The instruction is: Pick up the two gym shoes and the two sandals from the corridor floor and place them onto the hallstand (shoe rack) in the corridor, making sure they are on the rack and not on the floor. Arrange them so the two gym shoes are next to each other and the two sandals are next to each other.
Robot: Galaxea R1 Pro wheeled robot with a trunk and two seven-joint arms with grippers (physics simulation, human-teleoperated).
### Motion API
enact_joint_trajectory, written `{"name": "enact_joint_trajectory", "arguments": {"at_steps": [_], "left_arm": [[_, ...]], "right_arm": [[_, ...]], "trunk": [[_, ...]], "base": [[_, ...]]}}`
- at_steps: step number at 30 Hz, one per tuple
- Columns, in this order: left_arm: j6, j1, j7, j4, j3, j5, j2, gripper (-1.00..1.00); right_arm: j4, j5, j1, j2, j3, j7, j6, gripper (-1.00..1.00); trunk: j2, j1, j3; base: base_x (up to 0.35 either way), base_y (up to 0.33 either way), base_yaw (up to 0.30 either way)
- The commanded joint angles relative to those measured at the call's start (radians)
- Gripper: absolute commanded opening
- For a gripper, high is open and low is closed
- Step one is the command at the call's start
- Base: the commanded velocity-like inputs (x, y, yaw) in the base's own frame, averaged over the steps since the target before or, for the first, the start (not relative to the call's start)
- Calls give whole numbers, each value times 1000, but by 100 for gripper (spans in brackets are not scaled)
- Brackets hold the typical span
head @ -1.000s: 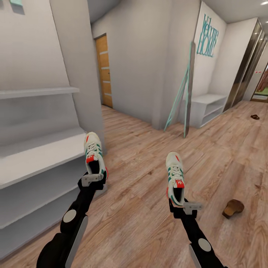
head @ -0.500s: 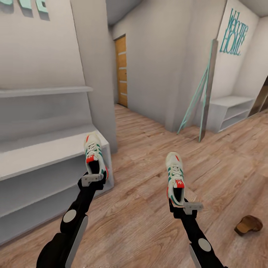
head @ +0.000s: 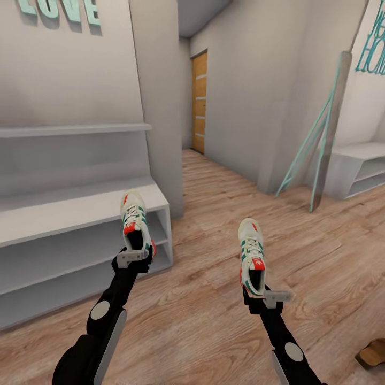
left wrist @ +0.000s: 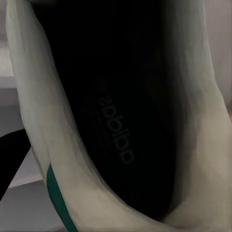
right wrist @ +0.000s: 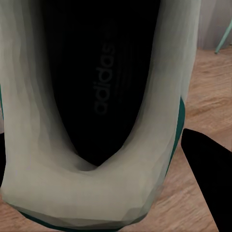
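L gripper [head: 133, 260] clamped on heel of one gym shoe [head: 135, 219], toe fwd over end of hallstand [head: 64, 219]; R gripper [head: 266, 295] clamped on the other shoe [head: 252, 251], above floor [head: 214, 299]. I'd set L shoe down flat on the top, then bring R alongside.

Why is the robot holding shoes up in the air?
It is tidying the hallway. The left gripper holds one gym shoe by its heel, right in front of the shoe rack. The right gripper holds the other gym shoe above the floor. Neither shoe is on the rack yet. A brown sandal lies on the floor at the picture's lower right edge, waiting to be picked up.
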Motion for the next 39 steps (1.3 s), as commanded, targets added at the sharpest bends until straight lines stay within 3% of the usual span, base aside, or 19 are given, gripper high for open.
{"name": "enact_joint_trajectory", "arguments": {"at_steps": [1, 33, 39], "left_arm": [[5, -1, 7, -1, -2, 6, 0, -100], [4, -1, 7, -1, -4, 6, 0, -100], [4, -1, 7, -1, -4, 5, 0, -100]], "right_arm": [[0, 2, 0, 0, -1, 0, -2, -100], [1, 2, 0, 0, -1, 1, -2, -100], [0, 2, 0, 0, -2, 0, -2, -100]], "trunk": [[0, 0, -1], [0, 0, -1], [0, 0, -1]], "base": [[0, -24, 292], [0, -87, 291], [0, -1, 123]]}}
